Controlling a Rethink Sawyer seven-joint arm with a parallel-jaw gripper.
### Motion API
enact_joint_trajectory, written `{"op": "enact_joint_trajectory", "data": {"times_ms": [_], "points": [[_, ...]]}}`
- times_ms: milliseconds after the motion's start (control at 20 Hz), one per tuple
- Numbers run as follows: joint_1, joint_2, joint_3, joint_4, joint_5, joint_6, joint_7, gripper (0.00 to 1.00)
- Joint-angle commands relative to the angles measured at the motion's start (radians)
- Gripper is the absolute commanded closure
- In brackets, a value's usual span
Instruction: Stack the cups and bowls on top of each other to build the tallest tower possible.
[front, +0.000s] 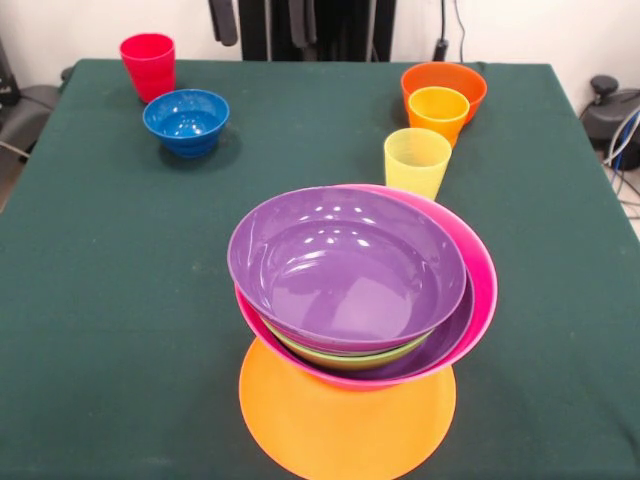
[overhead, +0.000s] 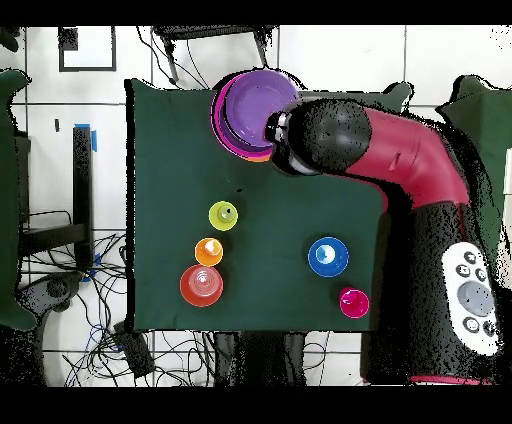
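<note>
The tower (front: 350, 320) stands at the near middle of the table. A large orange plate (front: 345, 425) is its base. On that lie a pink bowl (front: 482, 290), a purple bowl (front: 445, 340), a lime green bowl (front: 350, 358) and a second purple bowl (front: 345, 265), tilted on top. The blue bowl (front: 186, 120) and the red cup (front: 148, 65) stand far left. A translucent yellow cup (front: 417, 160), an orange-yellow cup (front: 438, 112) and a red-orange bowl (front: 462, 80) stand far right. In the overhead view the arm's end (overhead: 285, 140) hangs over the tower's edge (overhead: 250, 105); the gripper beneath it is hidden.
The green cloth-covered table (front: 90, 300) ends close in front of the tower. Cables and dark gear (front: 610, 120) lie beyond the right edge. The red arm (overhead: 400, 160) reaches across the table's side in the overhead view.
</note>
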Motion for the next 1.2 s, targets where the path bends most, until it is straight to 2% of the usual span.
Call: {"op": "enact_joint_trajectory", "data": {"times_ms": [50, 400, 650, 1000, 1200], "points": [[0.031, 0.009, -0.031, 0.234, 0.004, -0.086, 0.164, 0.0], [0.003, -0.019, 0.005, 0.359, 0.027, -0.148, 0.107, 0.0], [-0.005, -0.033, 0.013, 0.455, 0.011, -0.249, 0.099, 0.0], [-0.027, -0.075, 0.044, 0.598, 0.004, -0.317, 0.059, 0.0], [-0.047, -0.048, 0.073, 0.659, -0.007, -0.408, 0.055, 0.0]]}}
